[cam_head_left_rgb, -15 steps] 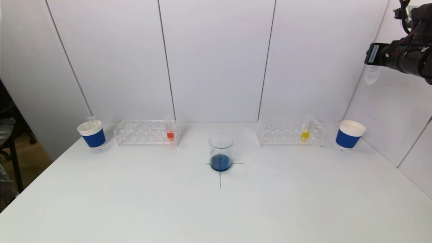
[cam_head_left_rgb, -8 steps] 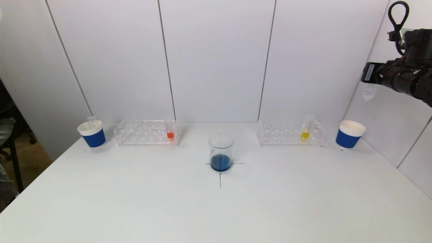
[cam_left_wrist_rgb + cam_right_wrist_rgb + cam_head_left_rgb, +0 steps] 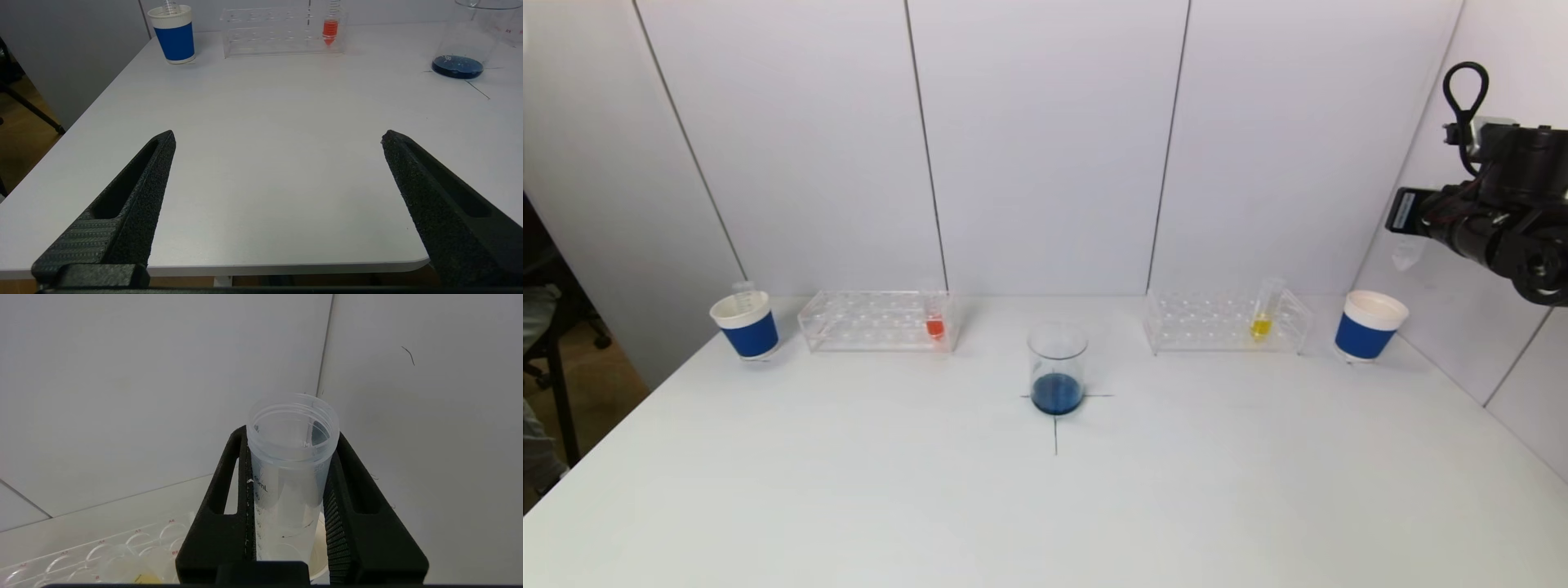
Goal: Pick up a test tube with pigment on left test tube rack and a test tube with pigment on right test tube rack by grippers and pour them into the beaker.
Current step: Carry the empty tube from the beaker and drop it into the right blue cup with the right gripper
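Observation:
The glass beaker stands at the table's middle with dark blue liquid in it. The left test tube rack holds a tube of orange pigment; the right test tube rack holds a tube of yellow pigment. My right gripper is shut on an empty clear test tube, held upright, high above the right blue cup. The tube's tip hangs below the fingers. My left gripper is open and empty over the table's near left edge, out of the head view.
A left blue cup with an empty tube in it stands beside the left rack. White wall panels close the back and the right side near my right arm. A cross mark lies under the beaker.
My right arm has come down and slightly left with the empty tube, closer to the right cup. Nothing on the table has moved.

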{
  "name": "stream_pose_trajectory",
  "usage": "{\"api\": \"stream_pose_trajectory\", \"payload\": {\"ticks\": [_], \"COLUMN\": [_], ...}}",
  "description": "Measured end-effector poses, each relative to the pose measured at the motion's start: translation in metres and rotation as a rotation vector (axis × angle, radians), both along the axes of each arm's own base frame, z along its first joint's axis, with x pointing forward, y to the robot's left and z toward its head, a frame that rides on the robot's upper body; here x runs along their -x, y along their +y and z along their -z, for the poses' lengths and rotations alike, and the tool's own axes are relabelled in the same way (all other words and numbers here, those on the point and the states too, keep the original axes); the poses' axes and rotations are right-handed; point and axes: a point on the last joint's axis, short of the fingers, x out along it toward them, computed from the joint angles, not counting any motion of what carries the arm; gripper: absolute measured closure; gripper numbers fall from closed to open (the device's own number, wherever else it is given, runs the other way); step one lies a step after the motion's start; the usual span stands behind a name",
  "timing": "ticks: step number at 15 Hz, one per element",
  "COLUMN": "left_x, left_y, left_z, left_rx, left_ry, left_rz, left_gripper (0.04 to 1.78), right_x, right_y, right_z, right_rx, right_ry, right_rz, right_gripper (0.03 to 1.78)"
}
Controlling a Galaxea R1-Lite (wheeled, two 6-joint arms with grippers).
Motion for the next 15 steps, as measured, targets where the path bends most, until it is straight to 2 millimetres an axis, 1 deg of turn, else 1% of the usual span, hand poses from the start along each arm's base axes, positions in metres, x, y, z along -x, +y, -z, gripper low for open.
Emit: {"api": "stream_pose_trajectory", "payload": {"ticks": [4, 10, 15], "left_x": [0.0, 0.0, 0.0], "left_y": [0.0, 0.0, 0.0], "left_z": [0.0, 0.0, 0.0], "left_rx": [0.001, 0.0, 0.0], "left_ry": [0.0, 0.0, 0.0], "left_rz": [0.0, 0.0, 0.0], "left_gripper": [0.06, 0.06, 0.06], "right_x": [-0.011, -0.031, -0.049], "right_y": [-0.006, -0.026, -0.036], "right_z": [0.024, 0.053, 0.075], "right_rx": [-0.012, -0.018, -0.022], "right_ry": [0.045, 0.064, 0.082], "right_rz": [0.009, 0.042, 0.053], "right_gripper": [1.28, 1.28, 1.28]}}
